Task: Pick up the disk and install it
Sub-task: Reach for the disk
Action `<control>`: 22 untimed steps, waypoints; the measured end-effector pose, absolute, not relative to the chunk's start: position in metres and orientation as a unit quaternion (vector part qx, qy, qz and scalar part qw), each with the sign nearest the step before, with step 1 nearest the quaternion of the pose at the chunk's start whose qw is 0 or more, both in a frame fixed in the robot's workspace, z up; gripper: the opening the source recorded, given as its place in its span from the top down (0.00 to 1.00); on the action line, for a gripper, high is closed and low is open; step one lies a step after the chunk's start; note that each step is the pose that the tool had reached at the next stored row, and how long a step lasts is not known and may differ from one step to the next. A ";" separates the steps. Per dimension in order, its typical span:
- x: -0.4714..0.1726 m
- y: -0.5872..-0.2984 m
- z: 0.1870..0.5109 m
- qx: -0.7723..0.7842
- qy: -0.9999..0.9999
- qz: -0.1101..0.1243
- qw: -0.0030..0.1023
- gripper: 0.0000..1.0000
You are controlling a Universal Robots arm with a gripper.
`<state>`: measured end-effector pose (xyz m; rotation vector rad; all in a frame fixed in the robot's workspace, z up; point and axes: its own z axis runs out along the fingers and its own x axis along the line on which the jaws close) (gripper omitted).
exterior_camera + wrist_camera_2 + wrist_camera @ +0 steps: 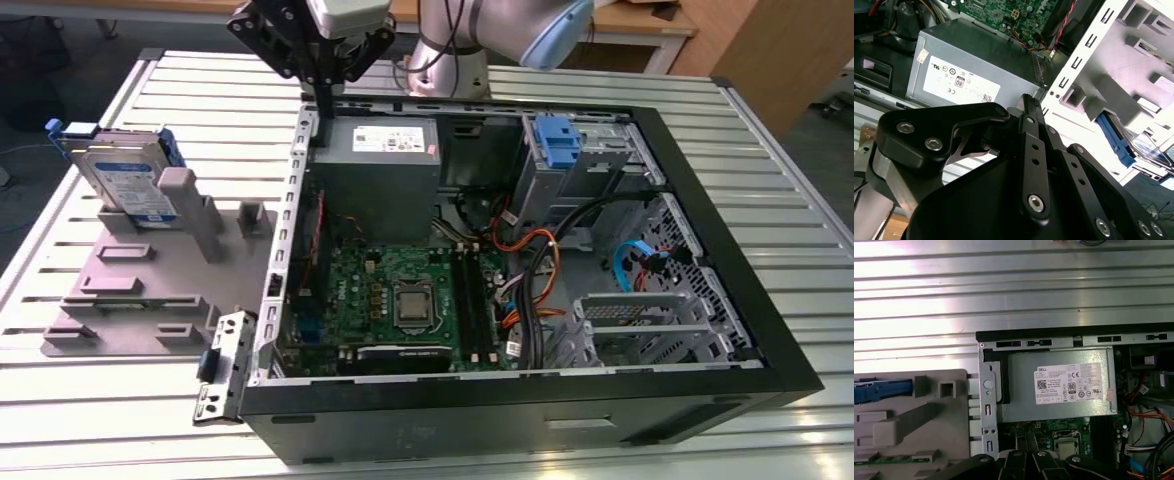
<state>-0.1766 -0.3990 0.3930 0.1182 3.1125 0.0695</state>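
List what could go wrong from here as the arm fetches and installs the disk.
1. The silver hard drive in its blue carrier frame stands on edge in the grey fixture; an off-centre grasp might tip it.
2. The black claw hangs shut above the open computer case's metal wall; a low sideways move may clip it.
3. Loose orange cables inside the case could snag the drive.

Just under the gripper (320,78) a grey power supply (380,160) sits inside an open computer case (467,420). Farther from it lie a green circuit board (387,280) and orange cables (534,245). A grey holder (147,290) rests beside the case, toward the exterior view's left, on the slatted table (767,150).
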 end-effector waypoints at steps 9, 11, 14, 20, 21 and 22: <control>-0.185 -0.399 0.393 0.038 0.999 0.022 0.013 0.89; -0.185 -0.399 0.393 0.038 0.999 0.022 0.013 0.89; -0.186 -0.399 0.393 0.038 0.999 0.022 0.013 0.89; -0.187 -0.399 0.393 0.038 0.999 0.022 0.013 0.89; -0.187 -0.399 0.393 0.038 0.999 0.022 0.013 0.89; -0.188 -0.399 0.393 0.038 0.999 0.022 0.013 0.89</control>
